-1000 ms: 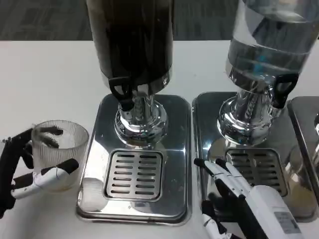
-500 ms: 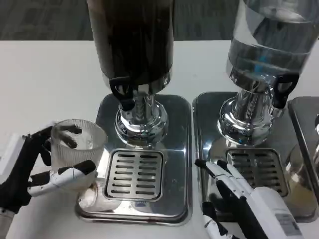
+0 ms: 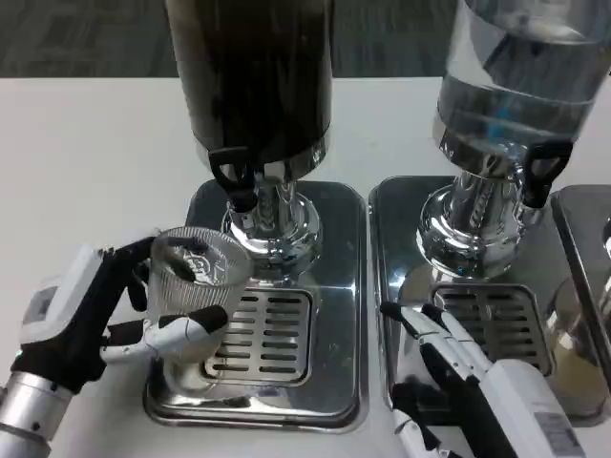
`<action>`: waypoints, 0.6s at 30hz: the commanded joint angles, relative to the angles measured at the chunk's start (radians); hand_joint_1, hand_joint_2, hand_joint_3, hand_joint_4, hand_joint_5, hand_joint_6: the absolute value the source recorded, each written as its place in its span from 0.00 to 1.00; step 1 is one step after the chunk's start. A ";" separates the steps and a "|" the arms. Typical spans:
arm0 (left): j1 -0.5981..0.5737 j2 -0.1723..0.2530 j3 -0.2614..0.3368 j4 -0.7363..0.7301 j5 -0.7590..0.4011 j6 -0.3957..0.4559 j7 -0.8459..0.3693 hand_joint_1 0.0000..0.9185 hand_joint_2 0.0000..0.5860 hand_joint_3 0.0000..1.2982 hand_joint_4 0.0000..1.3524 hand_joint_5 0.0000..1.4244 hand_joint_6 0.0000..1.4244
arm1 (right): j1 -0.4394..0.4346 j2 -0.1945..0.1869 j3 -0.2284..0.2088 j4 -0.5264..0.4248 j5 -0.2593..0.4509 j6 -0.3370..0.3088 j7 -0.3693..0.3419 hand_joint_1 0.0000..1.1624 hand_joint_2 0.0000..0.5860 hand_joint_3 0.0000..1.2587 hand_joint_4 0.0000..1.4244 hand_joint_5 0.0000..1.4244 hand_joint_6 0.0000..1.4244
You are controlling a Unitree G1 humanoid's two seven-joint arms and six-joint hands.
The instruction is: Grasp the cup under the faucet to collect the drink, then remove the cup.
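The left hand grips a ribbed clear cup over the left edge of the dark dispenser's tray, at seven o'clock from its faucet. The right hand hovers, fingers spread, over the clear dispenser's tray at seven o'clock.

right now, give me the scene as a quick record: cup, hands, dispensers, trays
cup: clear ribbed cup, looks empty, over the left edge of the left tray, left of the faucet
left hand: left hand grips the cup
right hand: right hand open, hovering over the right tray
dispensers: dark dispenser on the left tray, clear dispenser on the right one
grille: grille bare
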State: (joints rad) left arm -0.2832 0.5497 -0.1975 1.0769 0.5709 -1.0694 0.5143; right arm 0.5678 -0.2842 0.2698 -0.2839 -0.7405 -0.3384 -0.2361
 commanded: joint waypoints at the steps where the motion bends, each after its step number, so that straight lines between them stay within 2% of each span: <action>1: -0.042 -0.016 -0.020 0.015 0.014 -0.002 0.006 0.34 0.15 0.42 0.46 0.63 0.71 | 0.013 0.005 -0.008 -0.018 -0.004 0.004 -0.013 0.36 1.00 0.09 0.08 0.04 0.17; 18: -0.118 -0.072 -0.075 0.080 0.034 0.041 0.012 0.36 0.14 0.42 0.46 0.63 0.71 | 0.023 0.024 -0.003 -0.024 -0.023 0.013 -0.017 0.30 1.00 0.08 0.08 0.04 0.17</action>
State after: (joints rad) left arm -0.3722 0.4853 -0.2611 1.1494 0.5990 -1.0318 0.5147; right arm 0.5822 -0.2667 0.2681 -0.2867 -0.7585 -0.3337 -0.2404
